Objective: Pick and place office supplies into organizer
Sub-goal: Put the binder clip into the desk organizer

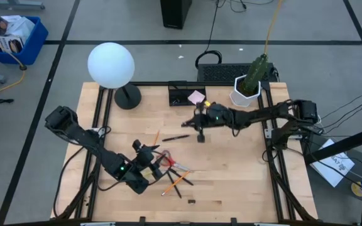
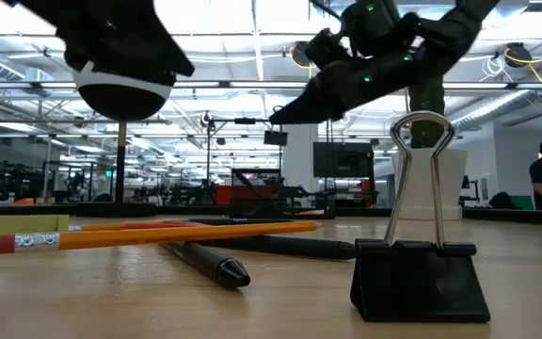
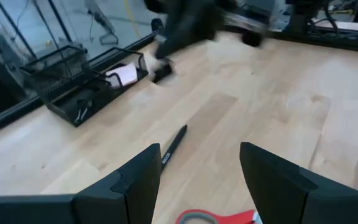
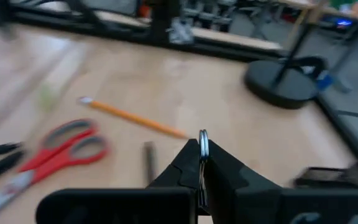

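While looking in from the table's point(image 1: 244, 182) front edge, found a loose clip point(image 2: 420, 254) nearest of all: black, standing on its base, silver wire handles up. Just behind it, noted a scatter of orange pencils point(image 1: 172, 182) with pink erasers and black pens point(image 1: 185, 179), crossed over one another on the pale wood. Next to that heap, saw the red-handled scissors point(image 1: 166, 159) lying flat, blades shut.

Caught the left gripper point(image 3: 197, 155) low over the wood by the scissors' handles, fingers point(image 3: 138, 180) partly open and grasping nothing. Farther in, picked out a lone pen point(image 3: 174, 144) and a lone pencil point(image 1: 157, 135), lying apart from the pile near mid-table.

Beyond those, found the right gripper point(image 4: 202, 163) raised above the table's middle, fingers clenched on the wire loop of a held clip point(image 4: 202, 143), its black body hanging below in the low view.

At the back edge, spotted the organizer point(image 1: 180, 95): a small black wire tray with compartments, a pink sticky-note pad point(image 1: 197, 96) lying in its right-hand section. Flanked there by a lamp point(image 1: 110, 64) with a white globe and round black base to its left, and a white plant pot point(image 1: 244, 95) to its right.
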Controlling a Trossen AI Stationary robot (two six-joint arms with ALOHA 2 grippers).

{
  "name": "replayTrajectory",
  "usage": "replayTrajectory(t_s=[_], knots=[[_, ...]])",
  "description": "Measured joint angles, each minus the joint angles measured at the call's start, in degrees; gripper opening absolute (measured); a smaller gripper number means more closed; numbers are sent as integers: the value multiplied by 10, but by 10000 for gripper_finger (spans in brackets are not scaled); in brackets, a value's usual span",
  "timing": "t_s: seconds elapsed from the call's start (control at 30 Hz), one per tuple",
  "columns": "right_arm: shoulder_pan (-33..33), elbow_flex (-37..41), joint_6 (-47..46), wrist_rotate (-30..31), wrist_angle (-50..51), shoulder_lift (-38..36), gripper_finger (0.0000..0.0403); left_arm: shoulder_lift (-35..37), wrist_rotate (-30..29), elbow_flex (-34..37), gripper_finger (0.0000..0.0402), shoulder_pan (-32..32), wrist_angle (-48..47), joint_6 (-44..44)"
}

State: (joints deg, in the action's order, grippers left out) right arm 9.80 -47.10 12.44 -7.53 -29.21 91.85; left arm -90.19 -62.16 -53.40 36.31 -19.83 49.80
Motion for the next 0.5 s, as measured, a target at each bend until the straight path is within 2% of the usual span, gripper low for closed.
replayTrajectory(t_s=[0.1, 0.23, 0.37, 0.5], knots=[[36, -19, 2, -1, 5, 5, 3, 13, -4, 22, 227, 10, 37, -22], [82, -33, 1, -17, 3, 9, 2, 46, 0, 73, 227, 18, 159, -109], [119, -44, -5, -45, 2, 22, 2, 95, 31, 148, 227, 17, 327, -213], [139, -68, -27, -76, -1, 60, 2, 145, 114, 238, 227, 8, 528, -308]])
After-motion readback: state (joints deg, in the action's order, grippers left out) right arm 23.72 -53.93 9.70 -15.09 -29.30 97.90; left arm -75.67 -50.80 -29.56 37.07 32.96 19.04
